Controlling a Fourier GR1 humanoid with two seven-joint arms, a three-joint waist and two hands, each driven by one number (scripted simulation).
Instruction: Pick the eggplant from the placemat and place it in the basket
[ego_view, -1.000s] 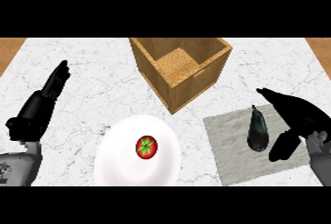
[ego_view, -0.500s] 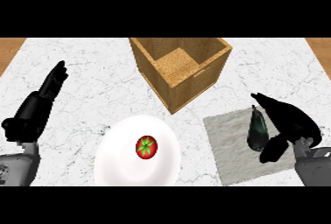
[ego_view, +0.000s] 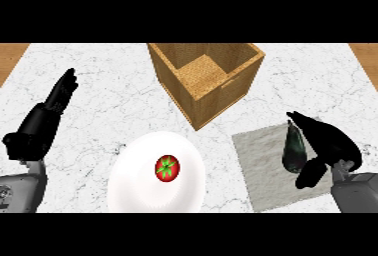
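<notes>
The dark eggplant (ego_view: 294, 148) lies lengthwise on the grey placemat (ego_view: 258, 150) at the right. My right hand (ego_view: 332, 146) is against its right side, fingers stretched out past its far end and thumb (ego_view: 310, 174) reaching under its near end. The wooden basket (ego_view: 208, 75) stands at the back centre, open side up and with nothing inside. My left hand (ego_view: 46, 117) rests open at the left edge, fingers pointing up and away.
A white plate (ego_view: 133, 187) with a red tomato (ego_view: 167, 168) sits at the front centre, between the two arms. The white marble counter (ego_view: 111, 110) stretches between plate, basket and placemat.
My right hand has moved left onto the eggplant and its fingers are still open. The left hand has barely moved.
</notes>
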